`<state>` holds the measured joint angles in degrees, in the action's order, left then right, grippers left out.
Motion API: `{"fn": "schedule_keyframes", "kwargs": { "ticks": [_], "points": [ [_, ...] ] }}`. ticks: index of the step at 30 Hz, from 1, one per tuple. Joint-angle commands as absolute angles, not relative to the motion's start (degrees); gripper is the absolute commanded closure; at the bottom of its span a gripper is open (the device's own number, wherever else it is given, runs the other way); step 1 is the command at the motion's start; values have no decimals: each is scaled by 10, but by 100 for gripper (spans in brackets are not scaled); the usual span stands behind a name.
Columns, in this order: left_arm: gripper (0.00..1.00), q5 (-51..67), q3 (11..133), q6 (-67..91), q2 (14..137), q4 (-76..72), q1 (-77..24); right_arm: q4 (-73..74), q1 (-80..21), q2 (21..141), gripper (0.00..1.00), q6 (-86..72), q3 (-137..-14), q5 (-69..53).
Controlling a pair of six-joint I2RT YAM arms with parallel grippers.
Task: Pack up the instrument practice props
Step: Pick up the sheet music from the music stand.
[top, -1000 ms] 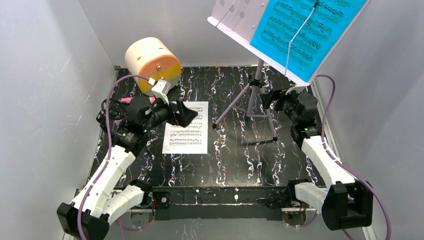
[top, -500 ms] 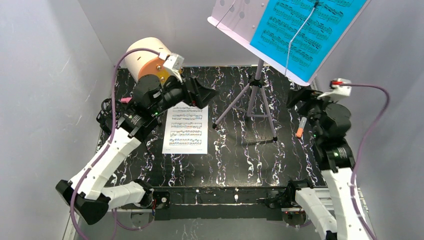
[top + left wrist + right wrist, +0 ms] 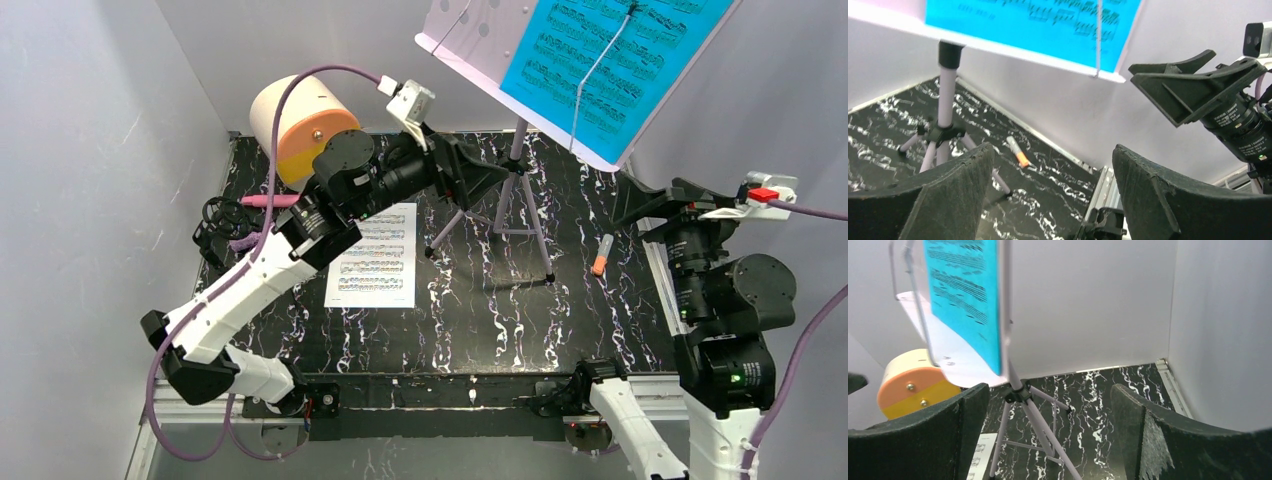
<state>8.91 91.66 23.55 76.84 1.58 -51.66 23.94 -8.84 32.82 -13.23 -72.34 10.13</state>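
Music rack [image 3: 462, 42] between left tool [image 3: 487, 180], right tool [image 3: 622, 203].

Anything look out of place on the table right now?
One stray: a small grey stick with an orange tip lies loose near the right edge of the table, apart from the legs of the music rack. Nothing looks spilled or broken.

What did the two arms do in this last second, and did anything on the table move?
The left pincer rose from beside the white sheet and swung toward the stand. The right pincer lifted back to the right, uncovering an orange-tipped stick on the table. Both are open, holding nothing. The stand, blue sheet, white sheet and cream box stayed put.
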Motion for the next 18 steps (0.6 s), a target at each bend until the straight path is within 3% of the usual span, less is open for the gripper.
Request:
{"fn": "schedule_keyframes", "kwargs": {
  "ticks": [1,10,18],
  "points": [
    [18,71,994,231,803,-14,-531,252,-85,373,1,-107,-803,31],
    [22,74,1117,246,901,-32,-559,213,-86,459,1,-129,-891,-12],
    [29,58,1166,274,968,-95,-568,132,-85,511,2,-140,-891,-22]
  ]
}}
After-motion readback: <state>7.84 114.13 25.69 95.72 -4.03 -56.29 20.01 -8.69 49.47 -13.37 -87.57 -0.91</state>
